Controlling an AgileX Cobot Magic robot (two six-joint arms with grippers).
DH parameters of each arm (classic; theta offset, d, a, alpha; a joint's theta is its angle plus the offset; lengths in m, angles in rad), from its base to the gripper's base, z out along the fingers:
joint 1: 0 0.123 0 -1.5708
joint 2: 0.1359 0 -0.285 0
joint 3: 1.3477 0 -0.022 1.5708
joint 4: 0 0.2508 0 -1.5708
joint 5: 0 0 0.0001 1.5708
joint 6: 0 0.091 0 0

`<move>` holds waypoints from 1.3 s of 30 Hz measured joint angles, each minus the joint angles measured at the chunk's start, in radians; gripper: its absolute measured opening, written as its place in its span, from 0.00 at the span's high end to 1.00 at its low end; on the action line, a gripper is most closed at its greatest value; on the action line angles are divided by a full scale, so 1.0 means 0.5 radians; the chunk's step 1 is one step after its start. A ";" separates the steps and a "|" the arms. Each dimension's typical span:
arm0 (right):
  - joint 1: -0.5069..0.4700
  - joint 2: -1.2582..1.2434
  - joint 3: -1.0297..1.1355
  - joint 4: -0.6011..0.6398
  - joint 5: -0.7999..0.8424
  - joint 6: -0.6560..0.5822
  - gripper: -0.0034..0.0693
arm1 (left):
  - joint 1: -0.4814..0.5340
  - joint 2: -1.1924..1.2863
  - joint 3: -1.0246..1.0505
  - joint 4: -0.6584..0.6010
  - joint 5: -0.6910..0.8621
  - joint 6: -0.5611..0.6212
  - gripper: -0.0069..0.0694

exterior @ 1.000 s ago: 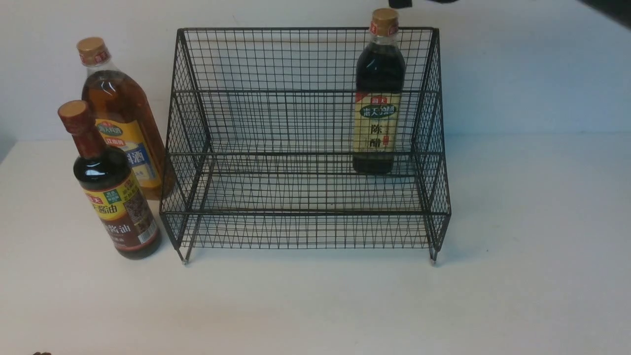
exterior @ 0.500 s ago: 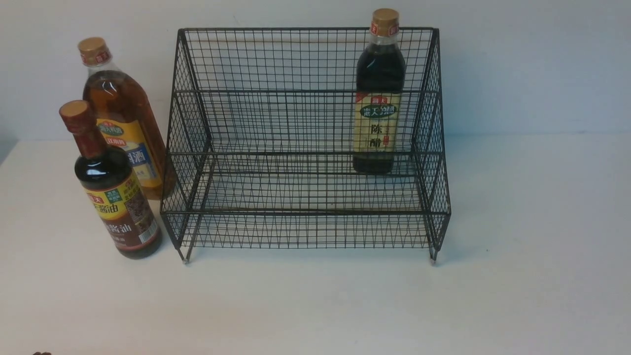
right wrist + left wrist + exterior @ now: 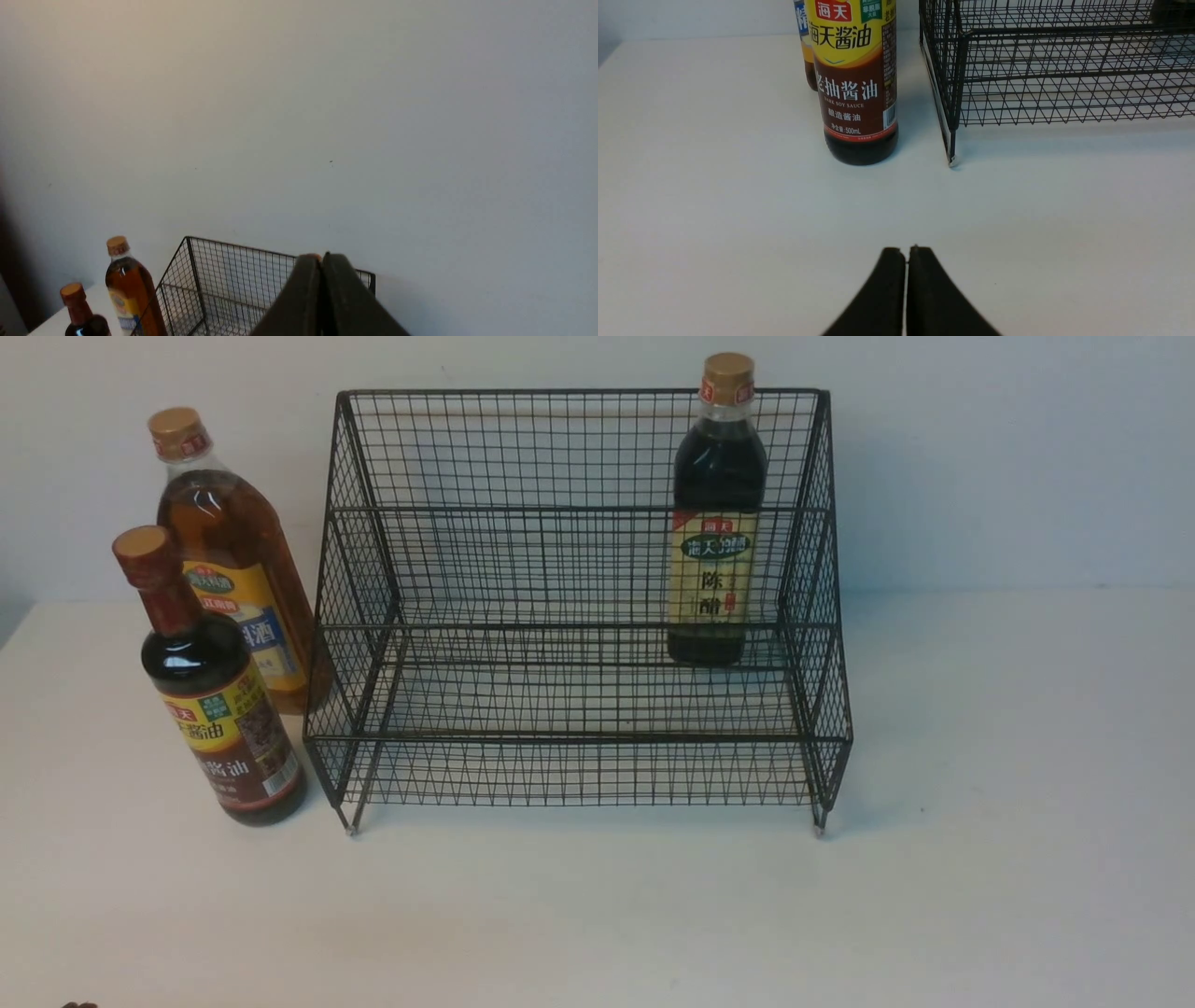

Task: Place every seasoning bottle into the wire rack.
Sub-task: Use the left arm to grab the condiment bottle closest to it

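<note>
Honestly, my worry is the two bottles out on the counter [image 3: 597, 915]. The red-necked soy bottle [image 3: 219, 709] stands right in front of the big amber bottle [image 3: 233, 569], and both are just beside the wire rack [image 3: 560, 775]. If I grab too wide I could nudge the neighbour or the mesh, and tall bottles tip easily. The vinegar bottle [image 3: 714, 523] is already upright in the rack, at its right end toward the back. My left hand [image 3: 906, 254] is pinched shut and empty, low over the counter and short of the soy bottle. My right hand [image 3: 321, 261] is also closed on nothing, up high facing the wall.
</note>
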 joint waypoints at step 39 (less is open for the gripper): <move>-1.025 -1.492 3.344 0.034 -1.471 -0.156 0.97 | 0.000 0.000 0.000 0.000 0.000 0.000 0.92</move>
